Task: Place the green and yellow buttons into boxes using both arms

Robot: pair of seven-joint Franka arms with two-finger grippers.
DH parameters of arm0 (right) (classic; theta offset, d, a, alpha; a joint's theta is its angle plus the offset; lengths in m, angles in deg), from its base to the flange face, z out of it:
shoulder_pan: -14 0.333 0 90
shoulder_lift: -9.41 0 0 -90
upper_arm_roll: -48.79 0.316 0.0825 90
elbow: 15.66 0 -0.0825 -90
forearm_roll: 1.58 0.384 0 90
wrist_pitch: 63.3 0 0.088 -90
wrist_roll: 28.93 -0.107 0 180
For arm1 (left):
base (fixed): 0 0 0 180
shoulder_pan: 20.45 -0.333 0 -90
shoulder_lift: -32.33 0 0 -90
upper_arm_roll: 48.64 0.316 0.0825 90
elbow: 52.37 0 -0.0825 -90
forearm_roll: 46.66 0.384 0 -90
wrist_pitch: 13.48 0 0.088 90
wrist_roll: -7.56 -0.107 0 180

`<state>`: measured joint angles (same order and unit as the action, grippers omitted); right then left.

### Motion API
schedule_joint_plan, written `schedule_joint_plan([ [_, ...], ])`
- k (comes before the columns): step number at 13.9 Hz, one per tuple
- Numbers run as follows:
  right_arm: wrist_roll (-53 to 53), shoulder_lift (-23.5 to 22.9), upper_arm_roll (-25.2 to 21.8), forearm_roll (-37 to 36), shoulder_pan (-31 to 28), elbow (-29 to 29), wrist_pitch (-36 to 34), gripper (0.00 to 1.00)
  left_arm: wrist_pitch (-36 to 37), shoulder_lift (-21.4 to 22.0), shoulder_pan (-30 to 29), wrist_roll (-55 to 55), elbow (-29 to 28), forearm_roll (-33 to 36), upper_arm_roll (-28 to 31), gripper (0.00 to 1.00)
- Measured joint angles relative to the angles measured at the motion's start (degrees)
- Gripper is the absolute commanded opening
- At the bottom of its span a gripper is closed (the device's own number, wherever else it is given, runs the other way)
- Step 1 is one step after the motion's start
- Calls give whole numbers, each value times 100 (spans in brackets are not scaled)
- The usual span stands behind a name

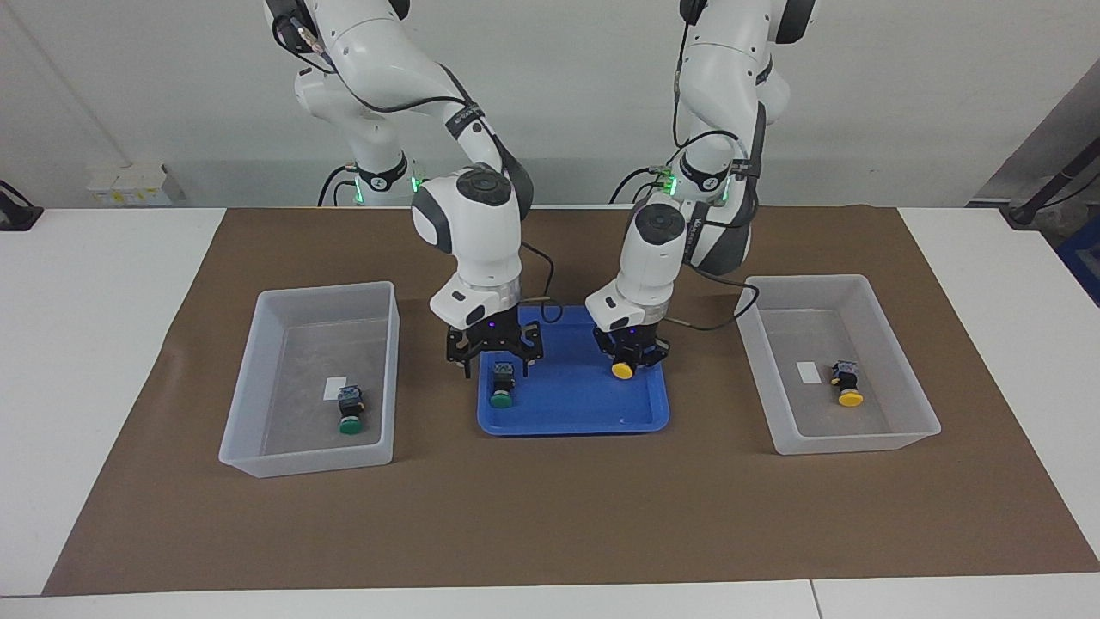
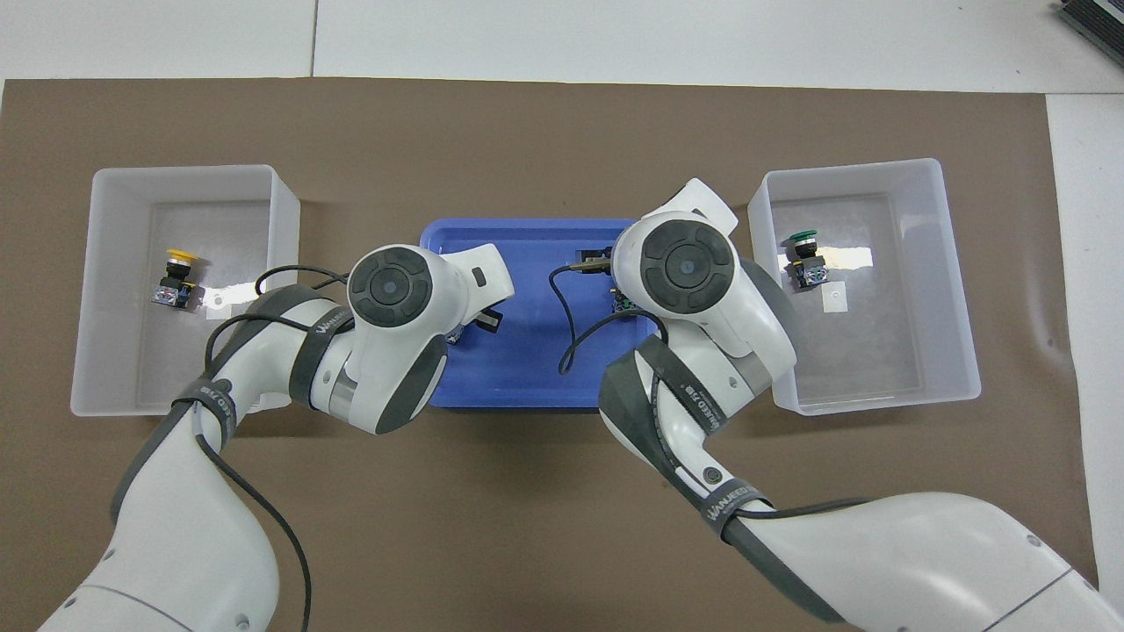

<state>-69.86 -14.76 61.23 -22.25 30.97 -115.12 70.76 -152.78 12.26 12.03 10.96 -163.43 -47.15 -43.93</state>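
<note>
My left gripper is shut on a yellow button, held low over the blue tray near its edge toward the left arm's end. My right gripper is open over a green button lying in the same tray, its fingers still well above it. The box at the right arm's end holds another green button. The box at the left arm's end holds another yellow button. In the overhead view both hands hide the tray's buttons.
Both boxes and the tray stand in a row on a brown mat over a white table. Black cables loop from each wrist above the tray. The boxes have tall walls.
</note>
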Motion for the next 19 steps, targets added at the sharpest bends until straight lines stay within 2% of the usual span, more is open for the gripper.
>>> schedule_joint_plan([
  [3, -538, -307, 0, -427, 174, 40, 114, 100, 330, 49, -331, 0, 485, -47, -1, 0],
  [4, -554, -357, 0, -444, 185, 53, 116, 95, 501, 70, -479, 0, 669, -94, 3, 0],
  [7, -554, -416, -4, -566, 184, 68, 128, 91, 1065, 140, -960, -15, 1271, -259, 16, 0],
  [8, -554, -440, -4, -612, 184, 68, 129, 85, 1241, 160, -1145, -16, 1453, -271, 17, 0],
  [9, -554, -469, -4, -676, 184, 68, 130, 82, 1371, 169, -1338, -27, 1575, -275, 17, 0],
  [10, -554, -498, -4, -739, 184, 67, 130, 81, 1445, 171, -1526, -88, 1636, -276, 15, 0],
  [11, -554, -526, -4, -777, 184, 64, 130, 64, 1469, 170, -1716, -204, 1647, -280, 15, 0],
  [12, -554, -547, -4, -782, 184, 62, 130, 60, 1496, 168, -1874, -326, 1646, -289, 17, 0],
  [16, -554, -591, -4, -784, 185, -27, 359, 59, 1587, 165, -2460, -923, 1633, -293, 31, 0],
  [17, -554, -594, -5, -785, 184, -56, 385, 43, 1607, 165, -2609, -1126, 1622, -293, 32, 0],
  [18, -554, -594, -5, -785, 185, -73, 398, 14, 1614, 165, -2747, -1332, 1599, -294, 34, 0],
  [19, -554, -594, -5, -785, 184, -76, 404, 0, 1614, 166, -2858, -1507, 1563, -295, 37, 0],
])
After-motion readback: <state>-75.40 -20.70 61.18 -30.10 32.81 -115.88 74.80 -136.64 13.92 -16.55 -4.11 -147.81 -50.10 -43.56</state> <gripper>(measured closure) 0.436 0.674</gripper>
